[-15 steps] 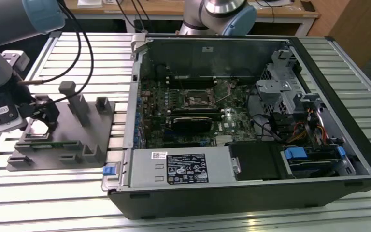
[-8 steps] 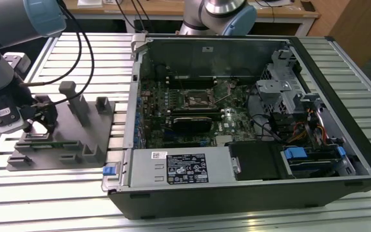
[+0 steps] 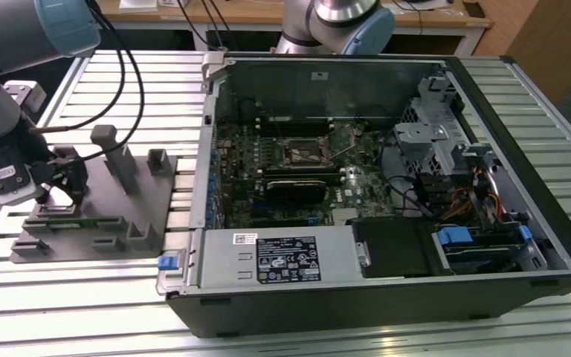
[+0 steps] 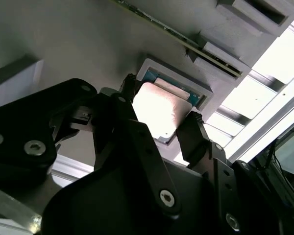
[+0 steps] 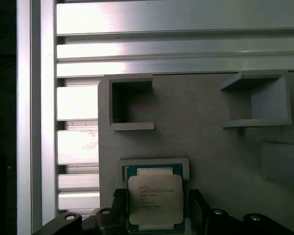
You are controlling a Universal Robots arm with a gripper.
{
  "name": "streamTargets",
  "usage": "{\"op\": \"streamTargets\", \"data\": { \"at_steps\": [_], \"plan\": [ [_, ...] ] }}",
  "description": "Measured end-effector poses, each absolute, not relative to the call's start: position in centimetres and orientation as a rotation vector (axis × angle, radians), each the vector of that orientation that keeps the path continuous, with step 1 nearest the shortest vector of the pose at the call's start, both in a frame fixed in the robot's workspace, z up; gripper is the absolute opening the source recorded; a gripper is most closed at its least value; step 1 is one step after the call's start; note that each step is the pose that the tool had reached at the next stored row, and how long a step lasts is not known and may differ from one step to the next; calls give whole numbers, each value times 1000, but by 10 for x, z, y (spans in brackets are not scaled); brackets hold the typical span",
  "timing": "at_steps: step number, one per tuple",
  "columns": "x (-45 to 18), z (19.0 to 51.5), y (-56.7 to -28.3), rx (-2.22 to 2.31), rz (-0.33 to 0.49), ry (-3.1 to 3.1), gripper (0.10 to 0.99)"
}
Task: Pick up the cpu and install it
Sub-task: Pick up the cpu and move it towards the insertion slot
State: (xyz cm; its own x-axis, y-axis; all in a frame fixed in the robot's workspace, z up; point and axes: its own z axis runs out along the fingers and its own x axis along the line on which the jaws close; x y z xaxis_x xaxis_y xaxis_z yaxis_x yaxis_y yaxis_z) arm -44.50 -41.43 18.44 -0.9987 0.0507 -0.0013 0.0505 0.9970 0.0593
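Straddling the cpu [image 5: 154, 198] in the grey fixture [image 5: 201, 127], the tool [image 5: 157, 195] stands open.

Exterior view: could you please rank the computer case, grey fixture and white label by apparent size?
Largest to smallest:
computer case
grey fixture
white label
The gaps are plain, so nearness changes nothing.

Lit evenly and brightly from overhead in the exterior view, with soft, short shadows beside the posts of the grey fixture [image 3: 87, 242] and deeper gloom inside the open computer case [image 3: 315, 82]. Overexposes the cpu [image 4: 159, 110] to near white in the second wrist view, against a dark, underlit foreground. Glares in broad bands off the table slats [image 5: 161, 19] in the first wrist view; renders the cpu there in even, muted light.
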Motion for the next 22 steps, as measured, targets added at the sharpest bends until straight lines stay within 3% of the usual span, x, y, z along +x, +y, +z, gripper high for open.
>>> {"op": "streamTargets", "data": {
  "at_steps": [22],
  "plan": [
    [-445,186,-414,-13,93,3139,620]
  ]
}}
